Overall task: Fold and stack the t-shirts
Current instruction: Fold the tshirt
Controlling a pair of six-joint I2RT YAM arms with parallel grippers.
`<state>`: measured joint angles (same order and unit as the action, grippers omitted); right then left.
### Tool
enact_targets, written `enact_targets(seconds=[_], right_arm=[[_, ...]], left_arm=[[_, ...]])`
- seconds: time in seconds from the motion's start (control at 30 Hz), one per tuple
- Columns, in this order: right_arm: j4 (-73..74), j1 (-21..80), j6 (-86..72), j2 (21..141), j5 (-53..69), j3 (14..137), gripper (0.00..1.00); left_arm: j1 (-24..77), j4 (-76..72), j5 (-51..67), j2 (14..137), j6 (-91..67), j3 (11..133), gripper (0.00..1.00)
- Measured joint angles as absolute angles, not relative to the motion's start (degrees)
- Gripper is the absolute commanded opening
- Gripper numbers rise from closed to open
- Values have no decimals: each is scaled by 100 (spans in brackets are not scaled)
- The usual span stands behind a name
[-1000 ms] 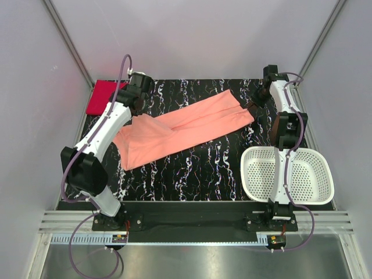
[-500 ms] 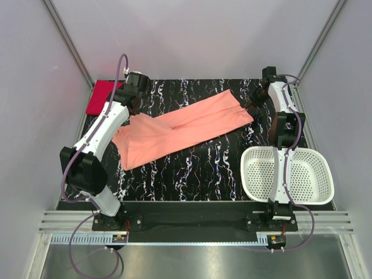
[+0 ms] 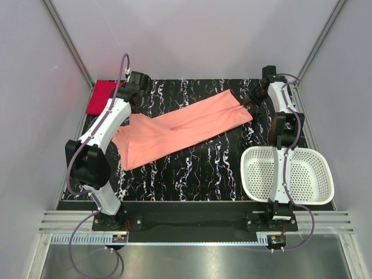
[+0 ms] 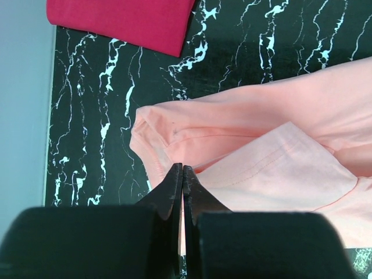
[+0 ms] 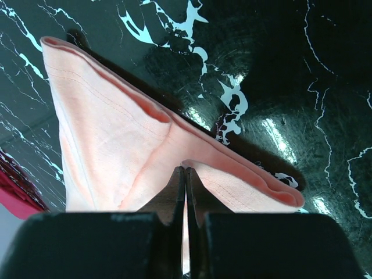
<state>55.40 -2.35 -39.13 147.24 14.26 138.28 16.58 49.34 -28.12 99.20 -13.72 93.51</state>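
Left gripper (image 4: 182, 170) is pinching the pink tee (image 3: 186, 125) at left, right gripper (image 5: 185, 172) at its upper-right end; red tee (image 3: 103, 96) is lying upper left.

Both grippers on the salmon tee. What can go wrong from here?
1. The left gripper pinches only the edge of the salmon tee, by a bunched sleeve; it may slip.
2. The right gripper holds a layered corner; a layer may drop, skewing the fold.
3. The red tee lies near the left arm; a sweep might disturb it.

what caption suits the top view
Left arm and right arm pinch opposite ends of the pink t-shirt; red t-shirt lies folded far left.
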Motion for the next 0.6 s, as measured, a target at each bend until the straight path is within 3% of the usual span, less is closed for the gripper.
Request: enact_targets(seconds=[0.6], right_arm=[[5419, -235, -3931, 14846, 1426, 13917, 5]], left_arm=[[1616, 4954, -2998, 9955, -1380, 9391, 0]])
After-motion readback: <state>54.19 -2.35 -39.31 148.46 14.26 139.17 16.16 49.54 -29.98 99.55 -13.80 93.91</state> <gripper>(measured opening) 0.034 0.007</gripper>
